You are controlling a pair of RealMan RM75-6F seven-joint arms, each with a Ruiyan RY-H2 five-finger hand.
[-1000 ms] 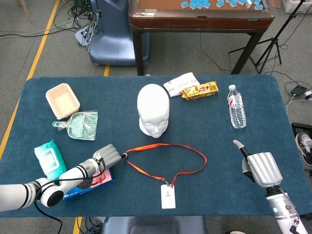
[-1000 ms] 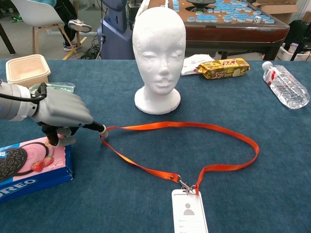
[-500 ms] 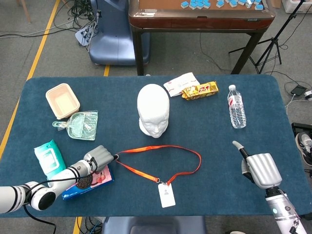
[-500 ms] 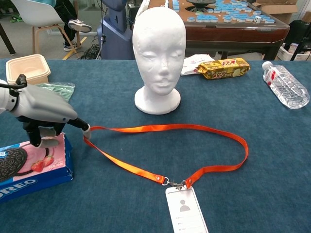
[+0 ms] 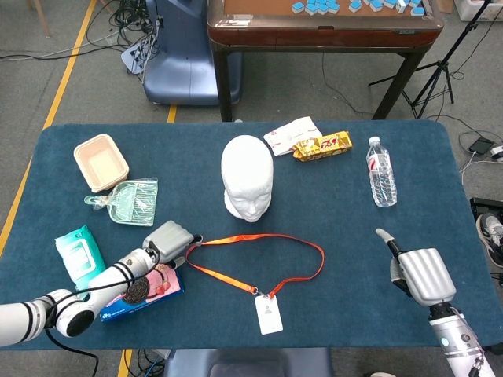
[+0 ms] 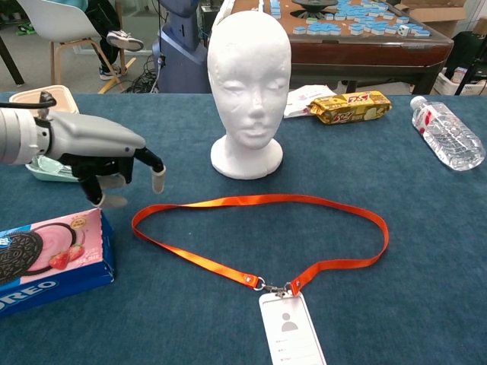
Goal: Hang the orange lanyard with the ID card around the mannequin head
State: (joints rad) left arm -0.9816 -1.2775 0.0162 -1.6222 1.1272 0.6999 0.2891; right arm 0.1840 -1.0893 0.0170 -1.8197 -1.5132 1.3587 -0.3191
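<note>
Your left hand [image 6: 103,156] hovers just above the table with its fingers curled downward and holds nothing. The orange lanyard [image 6: 262,236] lies flat on the cloth, and its near end is just below and in front of your fingertips, not touching them. From there the loop stretches away to your right, long axis across the table, and the ID card [image 6: 289,334] lies at its lower edge. The mannequin head [image 6: 247,84] stands upright beyond the loop. Your right hand [image 5: 420,271] rests well apart, fingers together and empty, so the left one is clearly nearer.
</note>
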